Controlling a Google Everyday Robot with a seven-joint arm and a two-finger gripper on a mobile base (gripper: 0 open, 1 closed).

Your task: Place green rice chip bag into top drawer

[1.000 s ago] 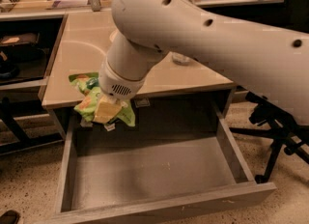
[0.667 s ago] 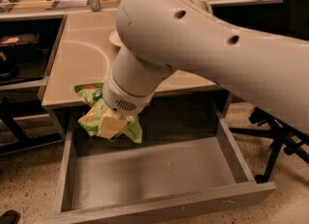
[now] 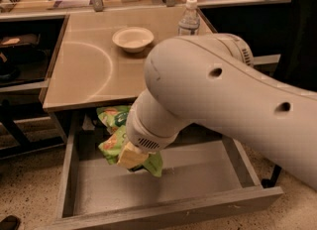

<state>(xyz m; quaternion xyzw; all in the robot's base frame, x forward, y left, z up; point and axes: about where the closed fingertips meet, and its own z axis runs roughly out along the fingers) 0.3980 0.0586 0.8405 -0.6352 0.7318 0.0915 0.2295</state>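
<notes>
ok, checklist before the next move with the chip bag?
1. Drawer pulled open: ok.
2. Chip bag above the drawer's inside, left side: ok.
3. Hand at the bag, over the drawer: ok.
4. Grip on the bag: ok.
5. Bag top free of the table edge: cannot tell.
6. Bowl and bottle upright on the table: ok.

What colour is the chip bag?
Chip bag: light green, orange patches; camera view. Gripper holds it above drawer.
</notes>
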